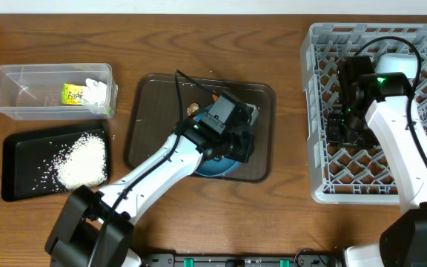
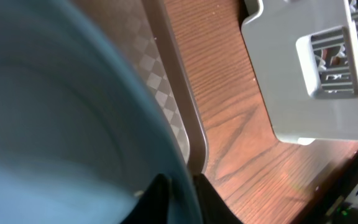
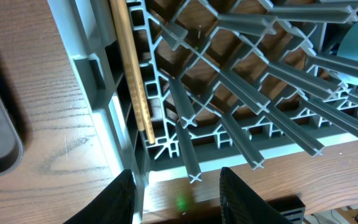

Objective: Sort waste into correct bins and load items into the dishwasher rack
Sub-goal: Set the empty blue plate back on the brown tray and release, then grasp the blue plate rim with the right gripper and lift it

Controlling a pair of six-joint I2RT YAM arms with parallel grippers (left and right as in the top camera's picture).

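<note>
Nearest us: left gripper straddles rim of light blue bowl, one finger inside, one outside; we cannot tell if it pinches. Bowl sits on brown serving tray, brownish scrap behind it. Leftward, black tray holds white rice. Beyond it we note clear tub with yellow-green wrapper and crumpled white paper. Right gripper hovers spread and empty over grey dishwasher rack, at wall facing brown tray. Wooden chopsticks lie just inside that wall.
</note>
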